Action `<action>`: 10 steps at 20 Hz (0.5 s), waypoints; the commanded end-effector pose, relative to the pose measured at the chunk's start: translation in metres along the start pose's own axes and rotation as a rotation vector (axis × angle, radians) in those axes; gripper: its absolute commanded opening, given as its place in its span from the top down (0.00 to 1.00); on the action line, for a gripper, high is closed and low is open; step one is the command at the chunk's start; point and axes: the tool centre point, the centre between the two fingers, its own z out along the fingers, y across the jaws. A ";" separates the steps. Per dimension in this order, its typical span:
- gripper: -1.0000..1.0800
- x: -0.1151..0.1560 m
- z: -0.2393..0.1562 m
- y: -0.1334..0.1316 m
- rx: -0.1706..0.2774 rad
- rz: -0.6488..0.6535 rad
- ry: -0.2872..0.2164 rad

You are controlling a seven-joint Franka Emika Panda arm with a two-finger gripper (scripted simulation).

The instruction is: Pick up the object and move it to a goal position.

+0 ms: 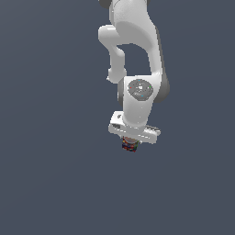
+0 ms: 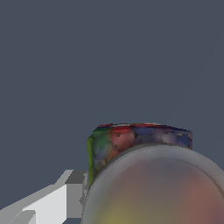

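The gripper (image 1: pixel 130 143) points straight down from the white hand bar, and the object (image 1: pixel 130 146) sits directly beneath that bar, at about six o'clock from the wrist's round grey cap. In the exterior view only the object's dark lower part shows, with small red and blue flecks; its upper part is tucked up under the hand. The fingers themselves are hidden there.

In the wrist view the object (image 2: pixel 144 175) fills the near field: a broad, blurred, greyish-tan round top with a pale rim, and behind it a dark side wall patched with red, blue and green. One light grey finger (image 2: pixel 70 192) lies against the object's side at about nine o'clock from the round top, touching it or very nearly so. The opposite finger is out of frame. The jaws appear closed onto the object, with the can held between them, though only one contact can be seen.

Above the gripper, the arm (image 1: pixel 137 55) rises nearly vertically: the last link stands upright over the hand, the grey-capped wrist joint faces the camera, and the white upper links bend toward twelve o'clock and run out of the frame at the top edge.

All around is a plain, uniform dark blue-grey surface (image 1: pixel 46 183).
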 end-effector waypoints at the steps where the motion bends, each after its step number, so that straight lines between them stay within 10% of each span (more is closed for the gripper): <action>1: 1.00 0.014 -0.020 0.003 0.002 0.000 0.004; 10: 1.00 0.054 -0.070 0.013 0.001 0.001 0.004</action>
